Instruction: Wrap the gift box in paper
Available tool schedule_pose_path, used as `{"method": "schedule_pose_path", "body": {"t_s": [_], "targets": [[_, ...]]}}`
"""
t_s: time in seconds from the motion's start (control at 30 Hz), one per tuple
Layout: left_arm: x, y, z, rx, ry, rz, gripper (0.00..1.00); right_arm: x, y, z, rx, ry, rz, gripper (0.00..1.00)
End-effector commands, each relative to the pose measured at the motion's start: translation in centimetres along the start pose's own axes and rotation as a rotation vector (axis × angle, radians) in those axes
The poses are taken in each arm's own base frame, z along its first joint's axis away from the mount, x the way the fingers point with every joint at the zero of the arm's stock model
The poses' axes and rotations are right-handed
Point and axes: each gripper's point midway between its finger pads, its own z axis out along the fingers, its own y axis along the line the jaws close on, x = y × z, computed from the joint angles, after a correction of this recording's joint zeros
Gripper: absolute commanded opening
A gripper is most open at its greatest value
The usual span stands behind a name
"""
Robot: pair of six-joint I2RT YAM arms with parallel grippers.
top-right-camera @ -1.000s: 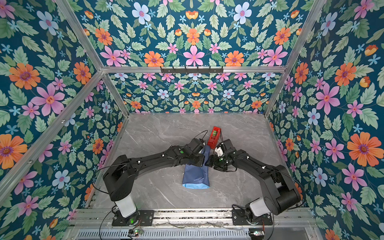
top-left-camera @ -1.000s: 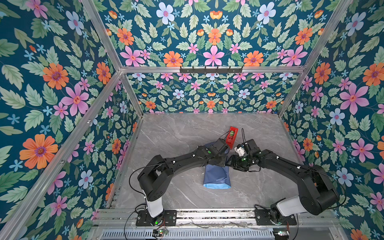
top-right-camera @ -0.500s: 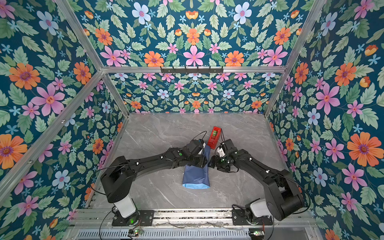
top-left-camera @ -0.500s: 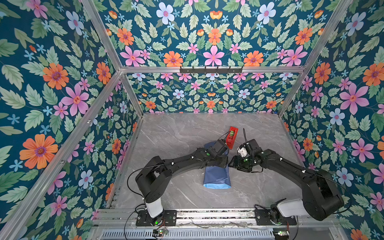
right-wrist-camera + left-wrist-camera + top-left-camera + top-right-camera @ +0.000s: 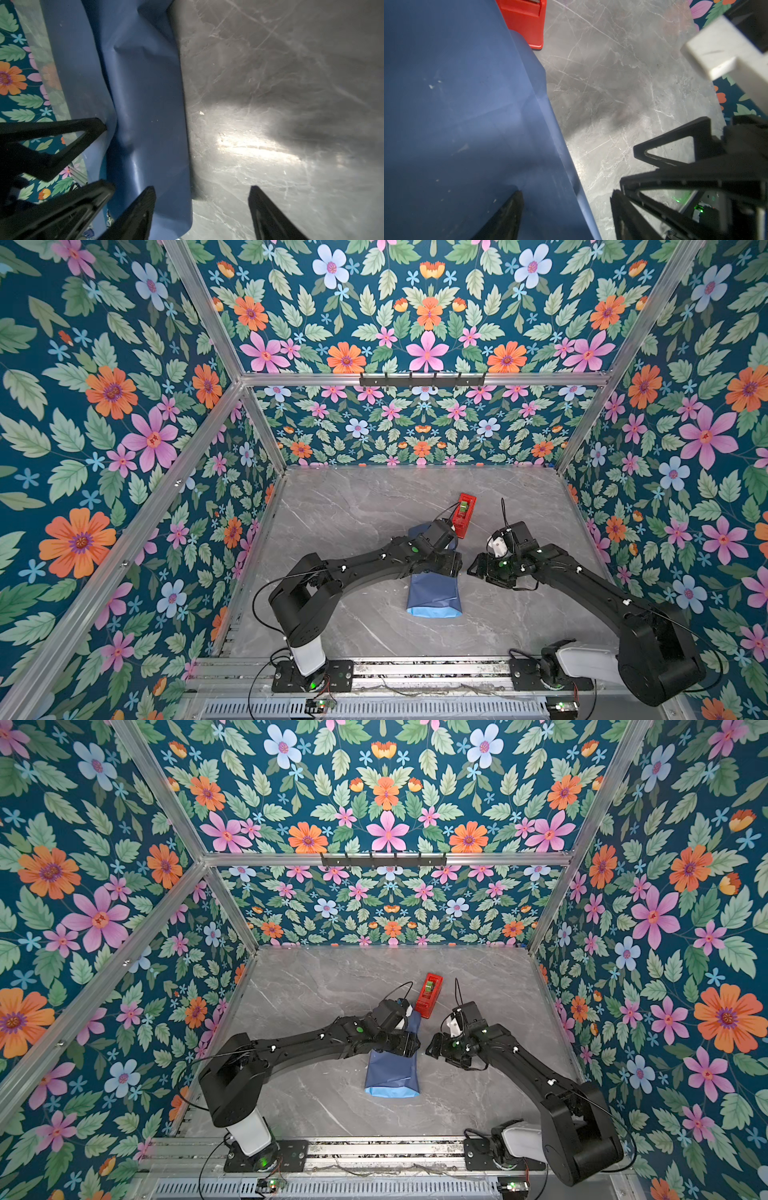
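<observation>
A folded blue paper (image 5: 434, 597) lies flat in the middle of the gray bench (image 5: 353, 510). Its top is dark blue. The end nearest the arms' stands shows a light blue strip. The gift box is hidden, and only paper shows. The far end of the paper pokes out past the left arm, just beside a red tape holder (image 5: 464, 514).

The left hand (image 5: 453, 566) hangs over the right side of the paper, about halfway along it. Its fingers (image 5: 93, 124) are spread apart and pinch nothing. In the left wrist view, one finger tip is over the dark blue paper.

The right hand (image 5: 478, 570) is just beside the paper on the right and points toward the left hand. The two hands are very near each other, but I cannot tell if they touch. The right hand's fingers (image 5: 266, 218) are spread wide too. One is over the paper's edge and the other is over bare bench. They pinch nothing.
</observation>
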Motion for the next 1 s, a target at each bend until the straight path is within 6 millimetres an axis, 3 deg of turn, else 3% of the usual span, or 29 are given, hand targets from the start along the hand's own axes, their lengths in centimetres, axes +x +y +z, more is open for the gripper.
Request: {"method": "schedule_pose_path", "body": {"t_s": [0.0,0.2,0.33,0.47,0.67,0.97], "targets": [[3.0,2.4,0.7,-0.088,0.108,-0.023,0.72,0.0,2.2,-0.2,-0.126,-0.005,-0.017,0.76],[2.9,2.3,0.5,-0.080,0.099,-0.029,0.73,1.3,1.3,-0.7,-0.146,-0.040,-0.017,0.83],[2.9,2.2,0.4,-0.076,0.098,-0.030,0.73,-1.1,0.2,-1.6,-0.183,-0.107,0.080,0.84],[3.1,2.3,0.6,-0.078,0.104,-0.029,0.73,-4.2,1.8,-1.9,-0.249,-0.118,0.074,0.86],[3.1,2.3,0.8,-0.077,0.103,-0.030,0.73,-7.0,3.6,-0.3,-0.312,-0.058,0.074,0.96],[2.9,2.2,0.8,-0.075,0.101,-0.030,0.73,-7.2,4.3,3.0,-0.306,0.027,0.059,0.99]]}}
